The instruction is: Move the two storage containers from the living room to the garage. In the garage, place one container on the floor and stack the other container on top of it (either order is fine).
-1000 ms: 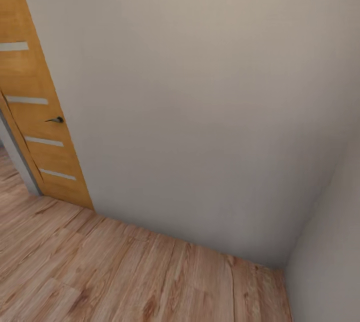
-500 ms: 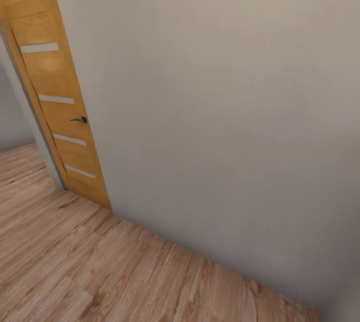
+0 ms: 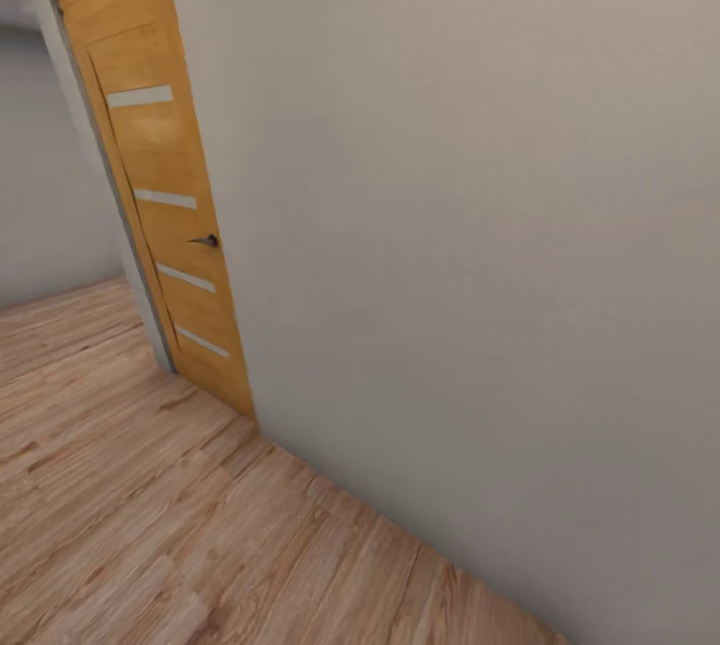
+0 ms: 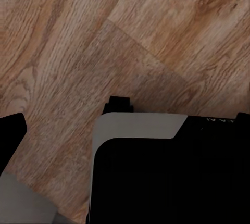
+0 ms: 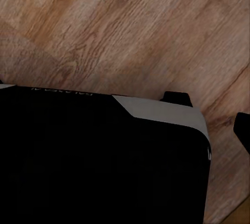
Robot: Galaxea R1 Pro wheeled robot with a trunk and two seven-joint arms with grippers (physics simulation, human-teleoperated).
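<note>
Robot is in transit past a wooden door (image 3: 165,215) in a pale wall (image 3: 450,225), over wood plank floor (image 3: 150,525). Gripper states cannot be told. The bins are likely rigid and light; grip a rim wall.

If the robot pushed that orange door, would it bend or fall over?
Probably neither. The door looks like a stiff wooden slab set upright in a frame in the wall, so it likely would not flop or tip. It has a small dark handle, so it may swing only once that is turned. How heavy it is cannot be told.
</note>
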